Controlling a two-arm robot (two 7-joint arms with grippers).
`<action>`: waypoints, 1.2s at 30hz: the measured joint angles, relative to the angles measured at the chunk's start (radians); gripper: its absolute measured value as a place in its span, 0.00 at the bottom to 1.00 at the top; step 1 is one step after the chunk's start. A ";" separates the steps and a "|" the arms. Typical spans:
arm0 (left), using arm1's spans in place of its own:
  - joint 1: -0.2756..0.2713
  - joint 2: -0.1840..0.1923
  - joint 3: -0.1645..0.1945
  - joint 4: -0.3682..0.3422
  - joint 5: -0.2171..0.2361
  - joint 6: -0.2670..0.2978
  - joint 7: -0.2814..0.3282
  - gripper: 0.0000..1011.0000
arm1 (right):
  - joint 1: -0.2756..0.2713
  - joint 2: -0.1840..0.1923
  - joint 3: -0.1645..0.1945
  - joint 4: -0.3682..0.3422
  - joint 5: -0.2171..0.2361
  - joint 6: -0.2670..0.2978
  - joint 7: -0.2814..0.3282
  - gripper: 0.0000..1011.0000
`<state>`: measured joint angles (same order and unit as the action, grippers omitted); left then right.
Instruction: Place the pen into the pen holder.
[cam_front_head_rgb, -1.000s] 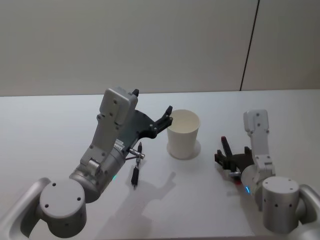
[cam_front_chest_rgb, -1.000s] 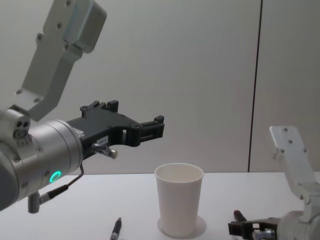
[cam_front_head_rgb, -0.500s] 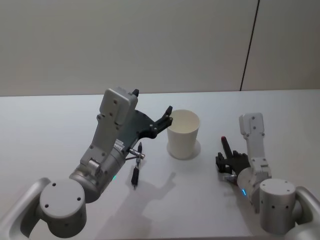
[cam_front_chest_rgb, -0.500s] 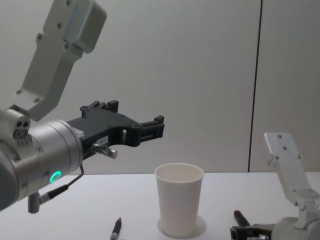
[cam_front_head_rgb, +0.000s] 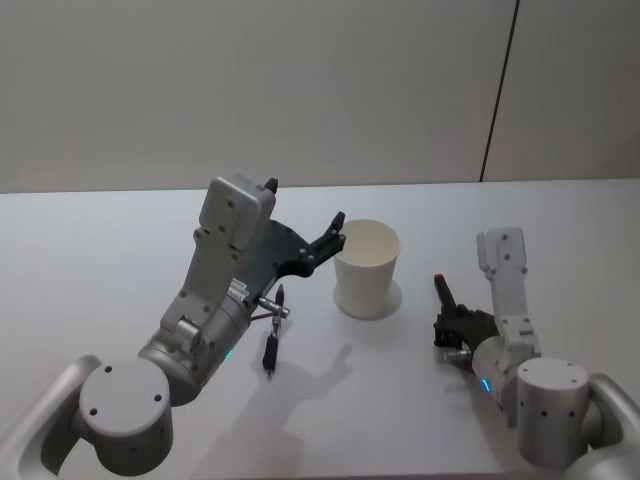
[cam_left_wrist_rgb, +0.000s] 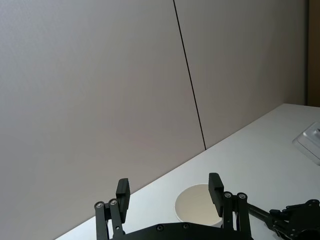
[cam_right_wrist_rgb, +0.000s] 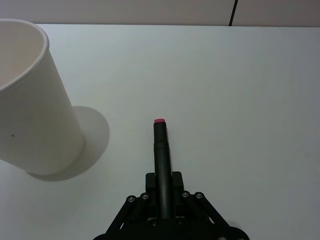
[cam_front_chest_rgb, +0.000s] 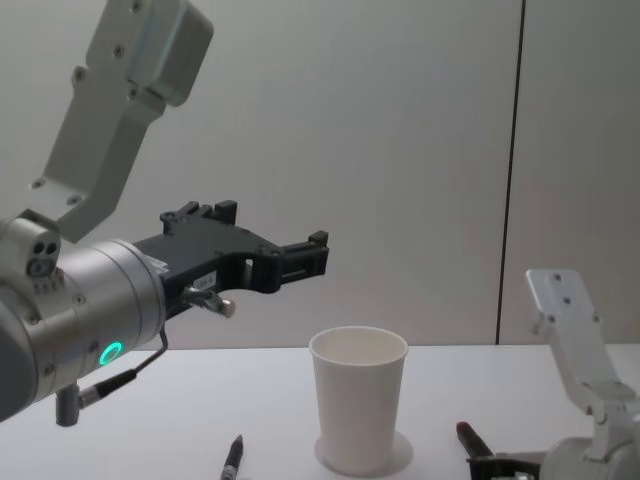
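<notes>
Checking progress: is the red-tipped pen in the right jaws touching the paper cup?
Apart. The right wrist view shows bare table between the red-tipped pen, held by the right gripper, and the paper cup.

- The pen holder (cam_front_head_rgb: 366, 270), a plain white paper cup with tapered sides and a rolled rim, stands upright on its narrow base, mouth open to the top.
- The pen (cam_right_wrist_rgb: 161, 155), dark-bodied with a pink end, sits to the pen holder's right and clear of it. The right gripper (cam_right_wrist_rgb: 162, 182) clamps its middle, and the pink end tilts slightly upward, below the pen holder's rim.
</notes>
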<state>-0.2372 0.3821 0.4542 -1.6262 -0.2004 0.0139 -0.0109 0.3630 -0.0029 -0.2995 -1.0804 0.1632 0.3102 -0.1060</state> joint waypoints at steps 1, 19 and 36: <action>0.000 0.000 0.000 0.000 0.000 0.000 0.000 0.99 | 0.000 0.000 0.001 0.000 0.000 0.000 0.000 0.17; 0.000 0.000 0.000 0.000 0.000 0.000 0.000 0.99 | -0.028 0.015 0.013 -0.082 -0.009 -0.082 0.023 0.17; 0.000 0.000 0.000 0.000 0.000 0.000 0.000 0.99 | -0.062 0.041 0.025 -0.177 -0.012 -0.279 0.134 0.17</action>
<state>-0.2372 0.3821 0.4542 -1.6262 -0.2003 0.0139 -0.0109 0.3007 0.0382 -0.2749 -1.2570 0.1515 0.0307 0.0281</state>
